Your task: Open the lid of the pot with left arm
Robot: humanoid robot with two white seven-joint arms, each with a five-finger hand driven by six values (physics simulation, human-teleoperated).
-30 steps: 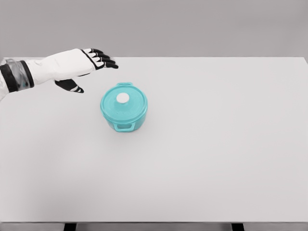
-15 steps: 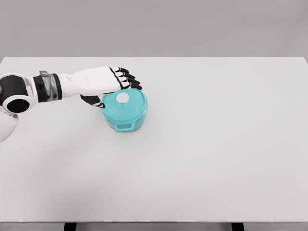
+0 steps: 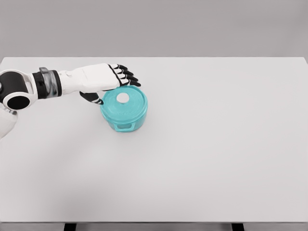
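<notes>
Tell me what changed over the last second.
The left hand swung from the table's far left edge toward the pot, fingers spread, now over the lid's far-left rim. Nothing is grasped. Pot, lid and white knob stayed put.

One desk [image 3: 216, 159] in view, white and wide. One pot [image 3: 124, 111] standing on it, teal, and that is the only vessel out here. One lid [image 3: 130, 103] sitting on that pot, with one white knob [image 3: 123, 97] at its middle. One side handle [image 3: 124, 126] shows on the pot's near face. One left hand [image 3: 98, 78] counted, one arm [image 3: 43, 84] behind it, coming in from the left.
</notes>
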